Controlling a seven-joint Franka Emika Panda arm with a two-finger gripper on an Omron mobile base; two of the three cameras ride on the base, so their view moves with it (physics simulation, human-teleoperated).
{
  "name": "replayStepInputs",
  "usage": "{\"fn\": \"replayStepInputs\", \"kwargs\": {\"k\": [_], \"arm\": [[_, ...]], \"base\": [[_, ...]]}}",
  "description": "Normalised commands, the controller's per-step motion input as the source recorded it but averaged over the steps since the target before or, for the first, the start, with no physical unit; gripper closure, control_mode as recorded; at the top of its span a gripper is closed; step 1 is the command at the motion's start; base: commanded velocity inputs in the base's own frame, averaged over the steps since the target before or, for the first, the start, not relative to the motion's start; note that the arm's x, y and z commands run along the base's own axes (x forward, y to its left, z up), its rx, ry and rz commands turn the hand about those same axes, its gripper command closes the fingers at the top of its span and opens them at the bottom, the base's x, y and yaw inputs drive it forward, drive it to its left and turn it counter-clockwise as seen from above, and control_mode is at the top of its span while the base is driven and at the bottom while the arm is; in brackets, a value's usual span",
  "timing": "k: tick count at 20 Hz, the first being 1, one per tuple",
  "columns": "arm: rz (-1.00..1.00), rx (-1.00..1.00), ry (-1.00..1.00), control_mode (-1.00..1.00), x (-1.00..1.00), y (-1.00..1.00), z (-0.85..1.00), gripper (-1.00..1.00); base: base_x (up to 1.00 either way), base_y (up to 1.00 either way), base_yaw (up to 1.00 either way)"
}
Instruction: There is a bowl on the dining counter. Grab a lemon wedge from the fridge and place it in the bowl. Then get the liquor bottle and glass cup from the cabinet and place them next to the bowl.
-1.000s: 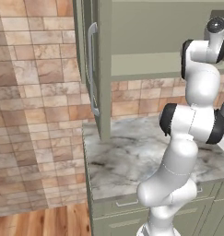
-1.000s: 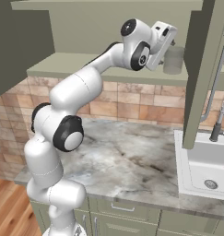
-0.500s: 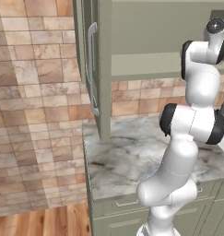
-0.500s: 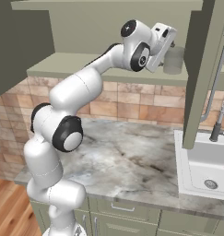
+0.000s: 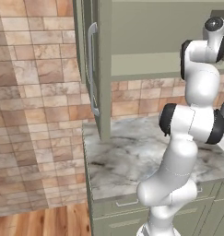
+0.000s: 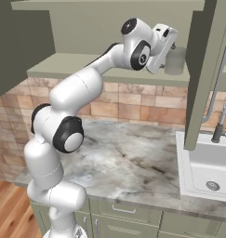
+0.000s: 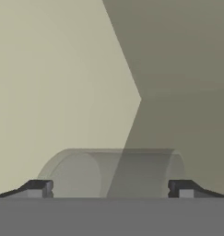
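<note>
Pincer (image 7: 111, 189) spread wide, holding nothing, raised inside the cabinet (image 6: 133, 69); its tips sit one above the other, short of the glass cup (image 7: 113, 173), which stands on the shelf (image 6: 100, 67) near its right end; placement does not suit closing on the cup.

A pale green cabinet shelf (image 6: 100, 69) carries a small clear, greyish glass tumbler (image 6: 175, 61), standing upright directly in front of the gripper (image 6: 166, 46), beyond its spread fingers.
</note>
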Motion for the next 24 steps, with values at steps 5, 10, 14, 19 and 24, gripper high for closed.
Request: {"fn": "replayStepInputs", "kwargs": {"k": [5, 10, 14, 19, 24], "arm": [[0.0, -0.01, 0.03, -1.0, 0.0, -0.03, -0.23, 1.0], [0.0, -0.01, 0.0, -1.0, -0.13, -0.06, -0.26, 1.0], [0.0, 0.0, -0.15, -1.0, -0.35, 0.0, -0.12, 1.0], [0.0, 0.0, -0.18, -1.0, -0.38, 0.0, -0.09, 1.0], [0.01, 0.0, -0.16, -1.0, -0.36, 0.07, -0.09, 1.0]], "base": [[0.0, 0.0, 0.0], [0.0, 0.0, 0.0], [0.0, 0.0, 0.0], [0.0, 0.0, 0.0], [0.0, 0.0, 0.0]]}}
